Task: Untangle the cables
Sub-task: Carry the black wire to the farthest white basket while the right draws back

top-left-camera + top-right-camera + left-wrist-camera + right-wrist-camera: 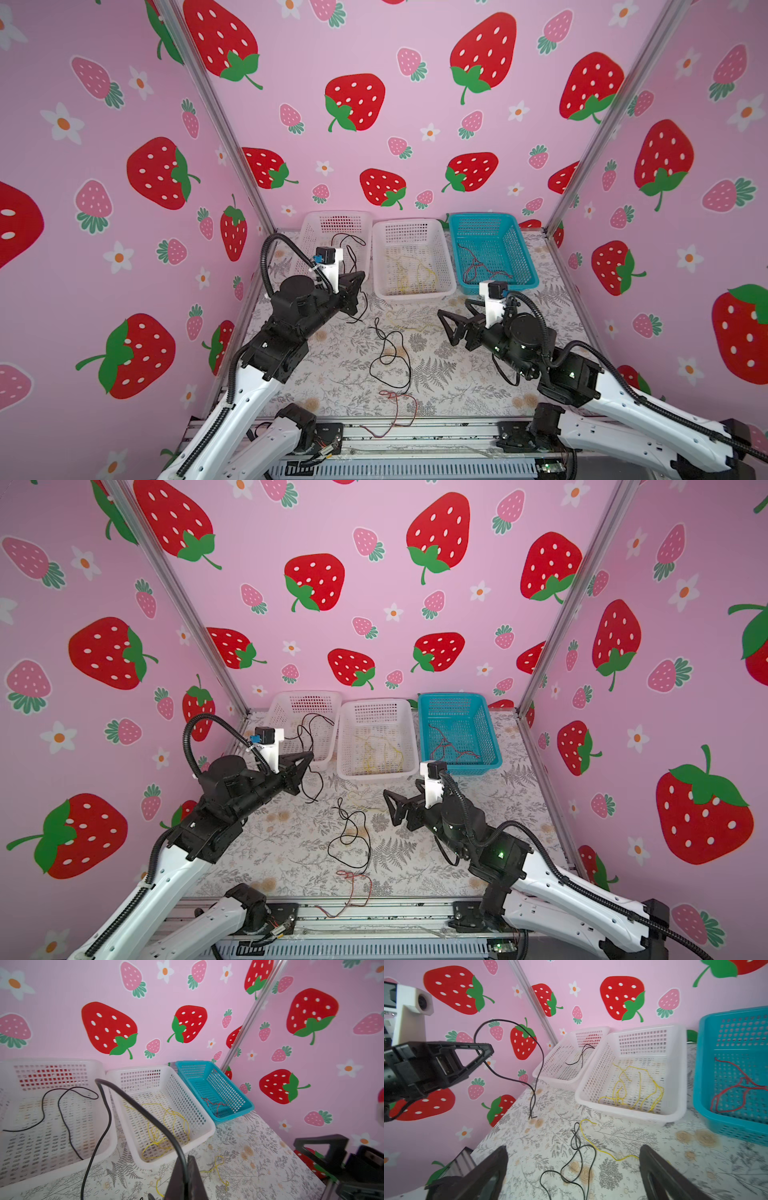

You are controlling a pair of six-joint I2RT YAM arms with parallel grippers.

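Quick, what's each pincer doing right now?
Left pincer: closed, holding a black cable.
Right pincer: open, holding nothing.

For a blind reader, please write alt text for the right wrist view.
The shut left gripper holds a black cable that hangs to the table. Behind, two white baskets hold a second black cable and yellow cables; a blue basket holds a red cable. The open right gripper hovers over a loose black cable and a loose yellow cable.
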